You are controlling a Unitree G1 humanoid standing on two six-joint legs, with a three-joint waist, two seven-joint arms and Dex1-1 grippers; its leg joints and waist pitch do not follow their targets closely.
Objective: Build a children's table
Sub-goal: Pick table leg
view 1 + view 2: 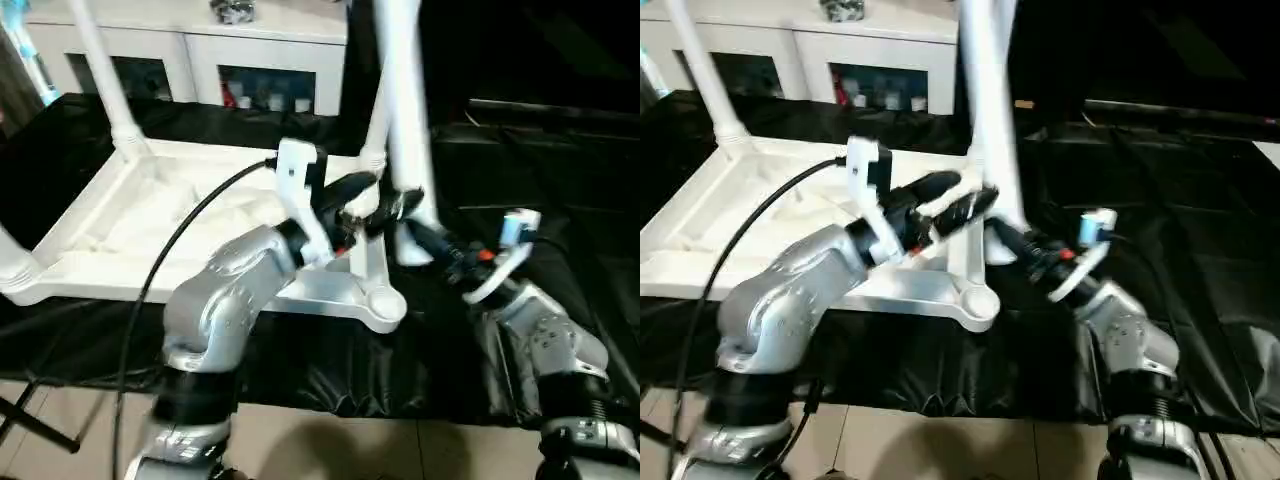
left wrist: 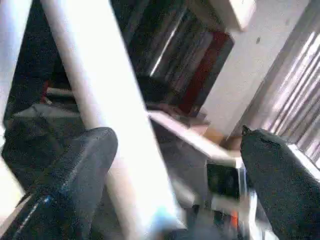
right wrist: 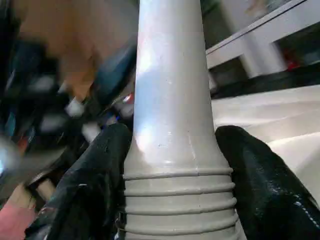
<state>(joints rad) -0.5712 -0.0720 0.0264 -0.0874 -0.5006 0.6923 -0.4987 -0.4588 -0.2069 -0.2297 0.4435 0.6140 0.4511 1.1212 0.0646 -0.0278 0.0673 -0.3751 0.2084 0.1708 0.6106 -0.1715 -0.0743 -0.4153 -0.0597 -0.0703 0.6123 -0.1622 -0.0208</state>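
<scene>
Now, right jaws: black fingers (image 3: 95, 185) pinch the ribbed foot of the fourth leg (image 3: 170, 100), one each side.
Right gripper (image 1: 418, 238): low on that leg, just beside the tabletop's right rim, holding it nearly upright.
Left jaws: spread wide, leg passing between the fingers (image 2: 75, 175); any touch, cannot tell.
Left gripper (image 1: 365, 200): reaching across the tabletop to the same leg, a little above the right gripper.
Tabletop (image 1: 120, 240): upside down on the black cloth (image 1: 330, 370), ribs up, three legs already standing in corner sockets.
Empty socket (image 1: 383, 300): near right corner, waiting.
Step, by my reading: steady the leg, then carry its foot over to that socket.
Risk: the grip sits low on a tall leg, so it could tip and swing.
Risk: a slanted foot may jam at the socket rim or shove the tabletop along the cloth.
Risk: a swinging leg may knock the far right one (image 1: 375, 110).
</scene>
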